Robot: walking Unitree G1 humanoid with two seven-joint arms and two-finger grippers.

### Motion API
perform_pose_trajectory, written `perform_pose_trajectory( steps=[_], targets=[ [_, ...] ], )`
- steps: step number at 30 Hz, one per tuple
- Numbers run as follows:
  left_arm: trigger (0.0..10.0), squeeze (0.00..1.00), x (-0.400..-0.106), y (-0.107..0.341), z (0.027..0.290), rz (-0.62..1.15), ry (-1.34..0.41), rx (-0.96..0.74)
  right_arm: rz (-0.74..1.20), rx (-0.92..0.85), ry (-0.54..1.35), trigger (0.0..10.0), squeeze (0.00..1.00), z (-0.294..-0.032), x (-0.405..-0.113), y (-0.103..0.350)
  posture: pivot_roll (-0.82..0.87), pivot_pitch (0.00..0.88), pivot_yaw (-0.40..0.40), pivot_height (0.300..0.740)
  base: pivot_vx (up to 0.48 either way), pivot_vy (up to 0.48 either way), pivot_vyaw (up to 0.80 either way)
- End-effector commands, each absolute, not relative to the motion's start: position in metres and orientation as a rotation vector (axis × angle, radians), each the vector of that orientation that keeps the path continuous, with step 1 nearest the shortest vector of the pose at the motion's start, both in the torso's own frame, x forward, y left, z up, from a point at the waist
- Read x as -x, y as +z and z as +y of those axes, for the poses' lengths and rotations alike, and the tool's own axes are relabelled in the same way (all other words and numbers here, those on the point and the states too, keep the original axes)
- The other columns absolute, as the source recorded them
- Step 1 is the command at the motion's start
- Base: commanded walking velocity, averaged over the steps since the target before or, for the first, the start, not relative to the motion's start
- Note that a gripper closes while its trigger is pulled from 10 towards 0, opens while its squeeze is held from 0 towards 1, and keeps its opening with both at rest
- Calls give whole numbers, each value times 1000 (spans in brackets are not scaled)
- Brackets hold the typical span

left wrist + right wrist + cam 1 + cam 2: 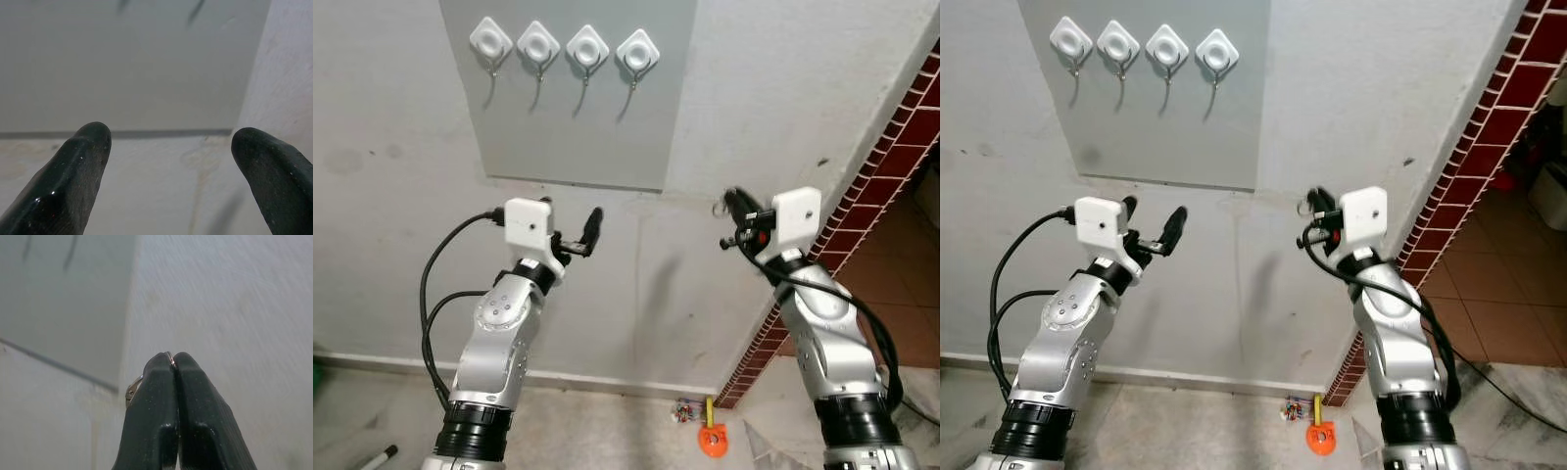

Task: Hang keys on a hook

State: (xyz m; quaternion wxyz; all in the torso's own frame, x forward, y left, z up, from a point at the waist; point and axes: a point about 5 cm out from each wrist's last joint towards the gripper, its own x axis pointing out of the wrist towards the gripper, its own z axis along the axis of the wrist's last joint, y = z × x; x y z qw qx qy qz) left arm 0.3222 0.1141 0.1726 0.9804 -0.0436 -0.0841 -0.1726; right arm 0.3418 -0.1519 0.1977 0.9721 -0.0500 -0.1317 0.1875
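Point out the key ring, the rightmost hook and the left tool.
key ring (133, 388): right wrist view, metal loop beside the shut fingers.
rightmost hook (637, 50): left eye view, white diamond base.
left tool (168, 147): left wrist view, gap between its open fingertips.

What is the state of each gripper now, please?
Left gripper: open, holding nothing, raised before the wall.
Right gripper: closed on a metal key ring, below and to the right of the hooks.

Home entryway: wall hooks; brick pillar; tiled floor
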Motion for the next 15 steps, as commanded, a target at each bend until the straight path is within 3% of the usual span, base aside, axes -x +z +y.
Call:
perform_pose_trajectory(
  steps=[1,15],
  targets=[
    [10000,0,-323,180,112,-175,-354,104,-251,92,423,10000,0,-147,-345,198,-24,76,-34,740,0,0,0],
    [10000,0,-318,192,103,-225,-412,37,-282,30,707,10000,0,-109,-349,216,-16,86,-50,740,0,0,0]
  ],
)
